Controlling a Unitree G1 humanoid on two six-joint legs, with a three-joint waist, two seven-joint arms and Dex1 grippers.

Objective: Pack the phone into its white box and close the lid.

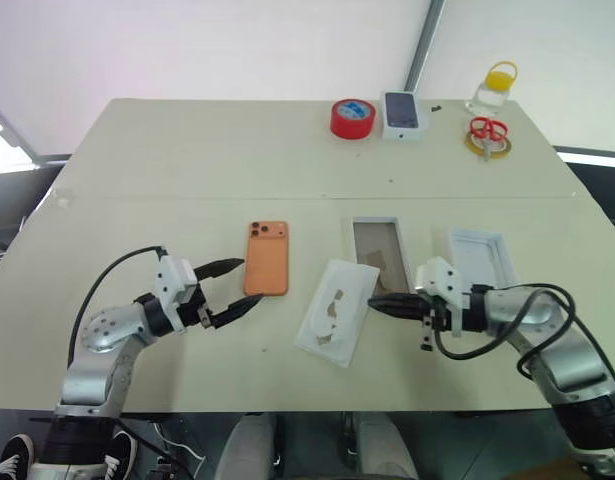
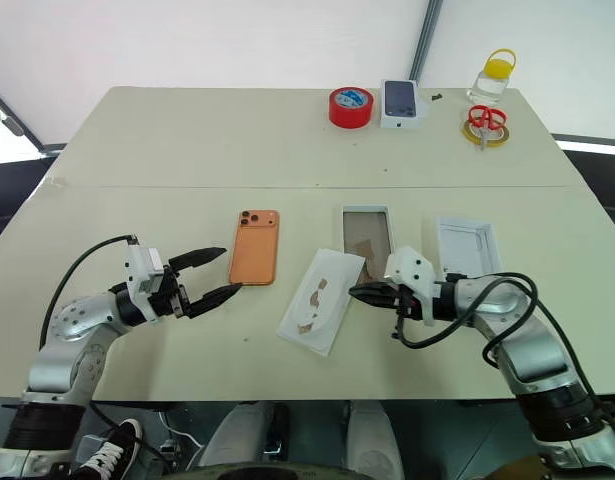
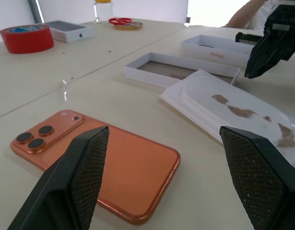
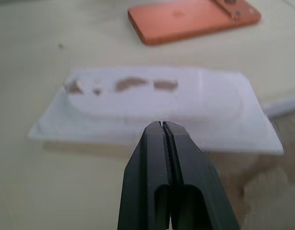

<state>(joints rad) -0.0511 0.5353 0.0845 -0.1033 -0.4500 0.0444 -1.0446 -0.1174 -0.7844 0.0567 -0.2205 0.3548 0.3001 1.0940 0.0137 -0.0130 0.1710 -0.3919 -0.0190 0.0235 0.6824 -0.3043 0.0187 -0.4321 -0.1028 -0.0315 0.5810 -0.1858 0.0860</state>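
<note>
The orange phone (image 1: 267,257) lies flat on the table, back up, with its lenses at the far corner. My left gripper (image 1: 249,282) is open, its fingers spread at the phone's near left edge, one finger (image 3: 85,172) low beside it. To the right of the phone, the white box (image 1: 376,221) lies open with its brownish floor showing. The lid (image 1: 480,255) rests inner side up, further right. My right gripper (image 1: 372,303) is shut and holds nothing. Its tip is at the right edge of a thin white insert sheet (image 1: 337,310), just before the box's near end.
At the table's far edge stand a red tape roll (image 1: 352,118), a small white box with a dark phone picture (image 1: 402,113), red scissors (image 1: 487,130) on a yellow ring, and a yellow-capped bottle (image 1: 495,88). A seam crosses the table's middle.
</note>
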